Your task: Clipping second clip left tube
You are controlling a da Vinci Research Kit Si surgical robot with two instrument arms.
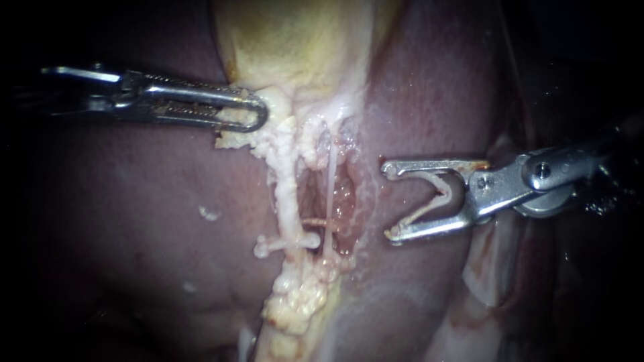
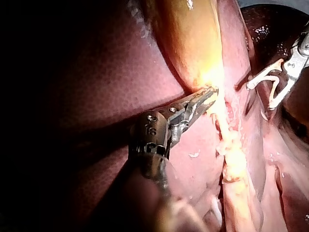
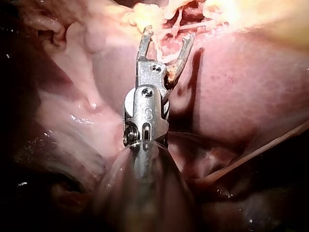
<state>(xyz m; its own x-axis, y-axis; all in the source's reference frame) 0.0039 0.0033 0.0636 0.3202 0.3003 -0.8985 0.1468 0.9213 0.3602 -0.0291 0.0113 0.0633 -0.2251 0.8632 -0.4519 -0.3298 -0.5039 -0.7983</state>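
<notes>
The left tube is a thick whitish cord running down from the gallbladder, with a white clip across its lower part. A thin right tube runs beside it. My left instrument is shut on fatty tissue at the gallbladder's lower end; the left wrist view shows the same hold. My right instrument sits to the right of both tubes and touches neither. Its jaws stand wide apart with a white clip seated between them, also visible in the right wrist view.
Dark red liver lies on both sides of the dissected groove. Lumpy fat hangs below the clipped part. A thin strand crosses between the two tubes. Pale tissue folds lie under the right instrument.
</notes>
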